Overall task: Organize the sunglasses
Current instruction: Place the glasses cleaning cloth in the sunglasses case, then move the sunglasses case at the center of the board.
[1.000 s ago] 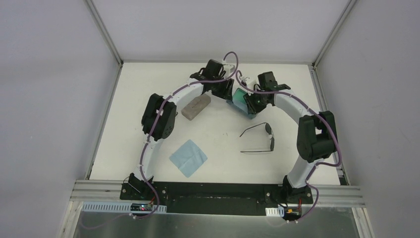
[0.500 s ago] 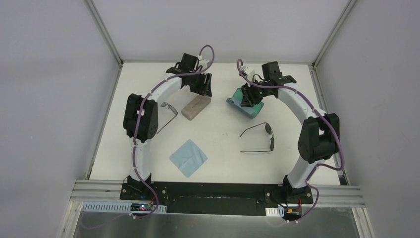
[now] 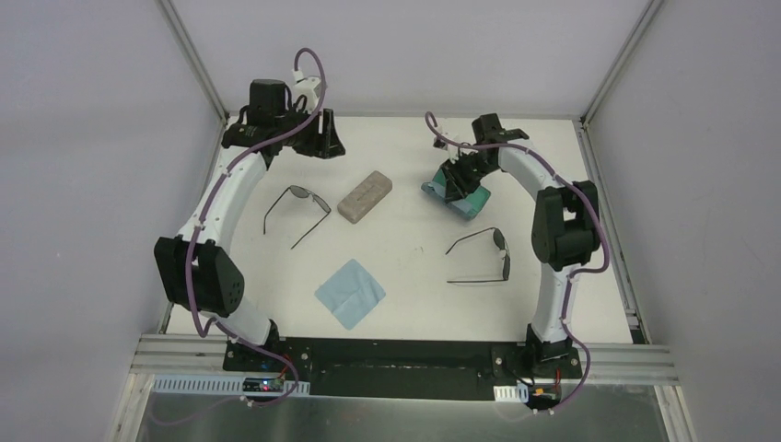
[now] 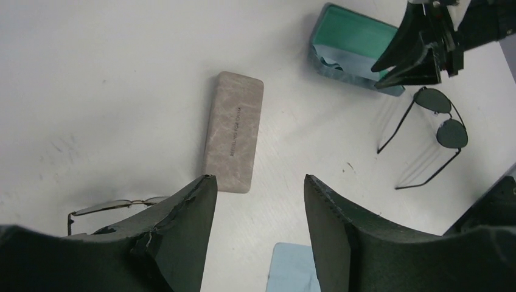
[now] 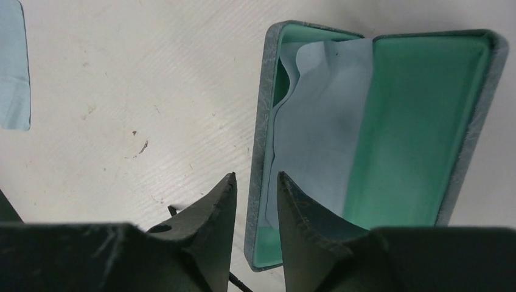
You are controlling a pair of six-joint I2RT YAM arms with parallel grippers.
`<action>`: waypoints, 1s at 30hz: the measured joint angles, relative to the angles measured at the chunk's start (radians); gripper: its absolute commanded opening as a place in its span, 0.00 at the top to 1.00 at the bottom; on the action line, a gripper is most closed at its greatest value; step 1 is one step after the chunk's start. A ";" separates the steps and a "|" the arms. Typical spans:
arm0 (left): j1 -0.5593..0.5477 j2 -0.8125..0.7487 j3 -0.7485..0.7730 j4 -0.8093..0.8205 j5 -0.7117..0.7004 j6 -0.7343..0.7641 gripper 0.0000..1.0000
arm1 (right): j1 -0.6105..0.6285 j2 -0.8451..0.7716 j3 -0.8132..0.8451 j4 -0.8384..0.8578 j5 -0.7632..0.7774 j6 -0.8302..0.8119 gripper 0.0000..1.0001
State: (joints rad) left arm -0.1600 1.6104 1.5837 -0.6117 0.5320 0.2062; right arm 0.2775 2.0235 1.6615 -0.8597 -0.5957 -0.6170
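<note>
1. Because it carries everything else, the white table (image 3: pixel 414 267) comes first: flat, matt and lightly scuffed.
2. The left arm (image 3: pixel 216 198) curves up to the far left corner, where the left gripper (image 3: pixel 322 138) hangs with its fingers wide apart and nothing between them. The right arm (image 3: pixel 553 198) bends in over the far right. The right gripper (image 3: pixel 458 175) sits over the blue case, its fingers parted by a narrow gap and clamping nothing.
3. The loose cloth (image 3: pixel 350 293), a soft light-blue square, lies flat near the middle of the near edge, turned cornerwise.
4. The blue case (image 3: pixel 468 208) lies open. It is oblong with rounded corners, a mottled grey-blue shell and a smooth green lining. A second cloth (image 5: pixel 316 121) lies rumpled inside.
5. Both pairs are thin black wire with dark lenses and unfolded arms.
   - The left sunglasses (image 3: pixel 299 207) lie just left of the beige case, with the lenses on the far side and the arms running towards the near left.
   - The right sunglasses (image 3: pixel 488 256) lie on the near side of the blue case, with the lenses to the right and the long arms pointing left towards the table's middle.
6. The beige case (image 3: pixel 365 195) is closed, oblong and stone-mottled. It lies diagonally between the left sunglasses and the blue case and touches neither.
</note>
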 measured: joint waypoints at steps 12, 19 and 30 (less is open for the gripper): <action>0.018 -0.042 -0.084 -0.053 0.039 0.019 0.44 | 0.018 0.012 -0.014 -0.020 0.005 -0.018 0.81; 0.031 -0.042 -0.108 -0.051 0.054 0.019 0.44 | 0.040 0.012 -0.043 -0.022 0.012 -0.030 0.86; 0.038 -0.042 -0.116 -0.045 0.062 0.018 0.45 | 0.119 -0.003 -0.116 0.019 0.121 -0.037 0.86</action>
State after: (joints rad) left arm -0.1223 1.5684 1.4681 -0.6571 0.5938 0.2241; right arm 0.3962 2.0201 1.5455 -0.8410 -0.4747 -0.6537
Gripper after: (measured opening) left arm 0.555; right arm 0.144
